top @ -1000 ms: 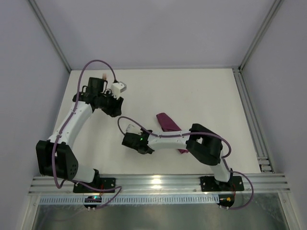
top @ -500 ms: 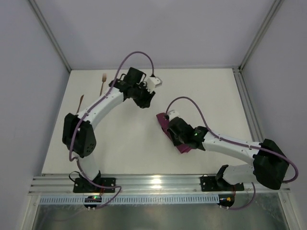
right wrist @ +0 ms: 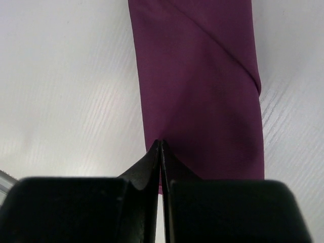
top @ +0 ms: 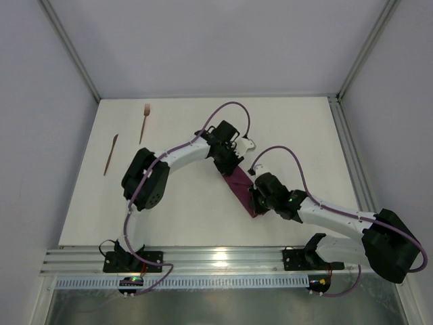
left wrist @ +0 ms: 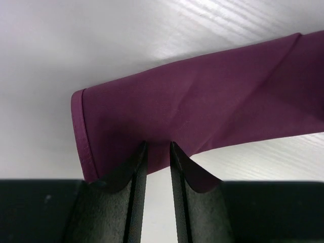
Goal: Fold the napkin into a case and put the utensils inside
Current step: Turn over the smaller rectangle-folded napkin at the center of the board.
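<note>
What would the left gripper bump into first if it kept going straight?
The left gripper would meet the folded purple napkin first. Its tips sit right at the cloth's edge, probably touching it.

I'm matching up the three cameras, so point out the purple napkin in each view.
Top external: the napkin lies as a slanted folded strip near the middle of the table.
Left wrist: the napkin bands across the middle, left to right.
Right wrist: the napkin runs down from top centre.
Shared landmark: the white table surface around it.
</note>
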